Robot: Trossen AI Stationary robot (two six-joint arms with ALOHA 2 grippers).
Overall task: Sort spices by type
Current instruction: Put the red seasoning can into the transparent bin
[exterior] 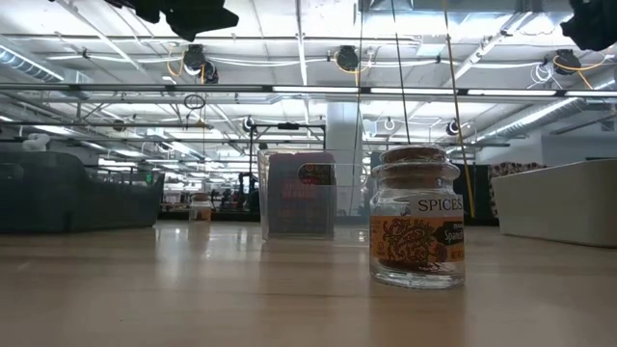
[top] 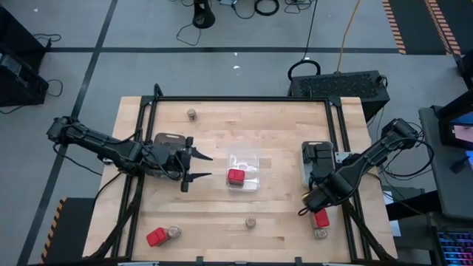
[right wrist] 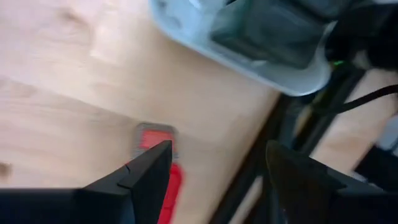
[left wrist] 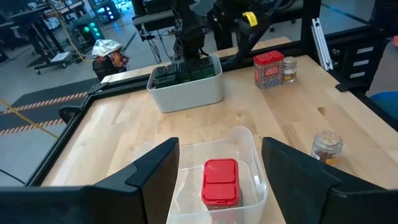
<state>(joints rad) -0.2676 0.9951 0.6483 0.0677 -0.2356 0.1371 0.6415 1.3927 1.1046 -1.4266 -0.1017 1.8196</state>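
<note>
My left gripper (top: 205, 166) is open and stands just left of the clear tray (top: 244, 171), touching nothing. One red box (left wrist: 221, 182) lies in that tray. My right gripper (top: 304, 205) is open above the table's right near part, close to a red box (right wrist: 155, 139) that stands next to a round jar (top: 321, 233); it touches nothing. Black boxes (left wrist: 186, 70) fill the grey tray (top: 316, 159) on the right. Another red box (top: 156, 236) and jar (top: 174, 233) sit at the near left. Single jars stand on the table at the near middle (exterior: 416, 231) and the far left (top: 191, 114).
A second grey tray (top: 168, 140) lies under my left arm. A black frame rail (top: 244, 99) runs along the table's far edge and down both sides. Bare wood lies between the clear tray and the right grey tray, and across the far middle.
</note>
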